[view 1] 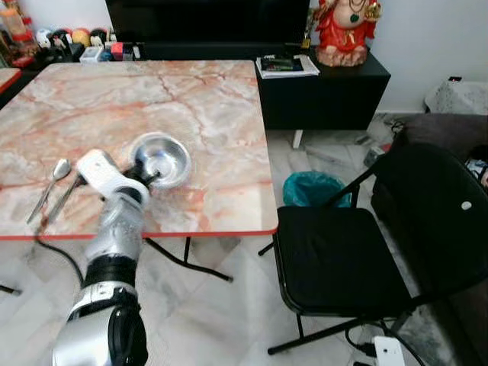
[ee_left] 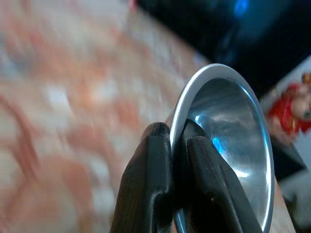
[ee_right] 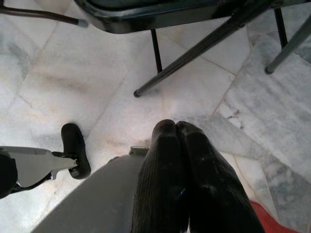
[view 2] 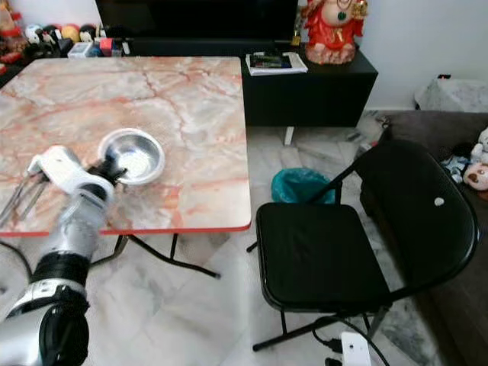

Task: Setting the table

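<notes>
We are placing the round shiny steel bowl [view 1: 160, 159] on the pink marble tabletop [view 1: 191, 91]. Our left gripper [ee_left: 177, 141] pinches its near rim between the fingers, beside the metal spoon [view 1: 50, 185]. Next, we judge, the fingers must keep hold of it. Our right gripper [ee_right: 177, 128] hangs idle, fingers pressed together.

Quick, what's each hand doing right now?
Left hand: shut on the rim of the steel bowl, over the table.
Right hand: shut, holding nothing, idle.
</notes>
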Tool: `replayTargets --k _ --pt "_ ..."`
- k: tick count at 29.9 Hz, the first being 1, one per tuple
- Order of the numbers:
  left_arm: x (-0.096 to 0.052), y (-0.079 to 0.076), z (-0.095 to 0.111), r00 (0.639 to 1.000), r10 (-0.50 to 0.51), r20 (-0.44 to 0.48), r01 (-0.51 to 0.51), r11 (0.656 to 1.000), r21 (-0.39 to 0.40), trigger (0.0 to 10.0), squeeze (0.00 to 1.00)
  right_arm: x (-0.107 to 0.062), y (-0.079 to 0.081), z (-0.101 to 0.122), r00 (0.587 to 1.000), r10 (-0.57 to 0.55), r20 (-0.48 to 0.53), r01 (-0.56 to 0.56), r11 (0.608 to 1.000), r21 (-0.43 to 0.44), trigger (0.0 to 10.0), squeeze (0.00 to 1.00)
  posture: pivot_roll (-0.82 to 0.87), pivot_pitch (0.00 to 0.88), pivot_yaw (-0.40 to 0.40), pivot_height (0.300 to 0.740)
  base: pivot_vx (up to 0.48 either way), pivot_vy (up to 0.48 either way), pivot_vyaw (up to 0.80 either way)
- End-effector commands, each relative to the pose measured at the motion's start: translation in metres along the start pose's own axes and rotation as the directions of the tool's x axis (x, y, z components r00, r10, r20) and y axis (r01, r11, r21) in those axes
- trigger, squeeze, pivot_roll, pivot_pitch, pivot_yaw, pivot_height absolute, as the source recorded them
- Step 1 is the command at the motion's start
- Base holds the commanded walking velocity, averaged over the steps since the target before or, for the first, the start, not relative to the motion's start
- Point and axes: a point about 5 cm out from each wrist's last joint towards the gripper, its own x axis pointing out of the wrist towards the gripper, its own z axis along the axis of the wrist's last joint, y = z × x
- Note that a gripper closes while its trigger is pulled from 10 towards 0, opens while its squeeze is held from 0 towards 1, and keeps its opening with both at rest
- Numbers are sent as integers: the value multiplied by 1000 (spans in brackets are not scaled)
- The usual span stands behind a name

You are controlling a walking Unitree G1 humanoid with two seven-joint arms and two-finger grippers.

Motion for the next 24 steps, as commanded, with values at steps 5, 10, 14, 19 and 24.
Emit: replayTargets --k 5,10,14,19,24 --pt "-5 1 42 982 -56 181 -7 944 329 10000 0 -1 -1 -2 1000 -5 3 5 1000 4 10000 0 3 5 5 740 0 0 0" --pt "-16 7 86 969 -107 224 -94 679 729 10000 0 -1 -2 -3 1000 -8 1 8 1000 2 10000 0 17 0 2 740 0 0 0" --pt "-17 11 105 975 -83 206 -145 467 872 10000 0 -2 -2 -4 1000 -5 -5 5 1000 -6 10000 0 27 0 -3 740 0 0 0" --pt "-17 12 123 986 -70 153 -129 266 955 10000 0 -2 -2 -4 1000 0 -7 0 1000 -12 10000 0 31 0 -5 740 0 0 0" --pt "-24 19 106 985 5 -173 173 -82 982 10000 0 -1 -2 -4 1000 -2 -6 2 1000 -10 10000 0 37 0 -8 740 0 0 0"
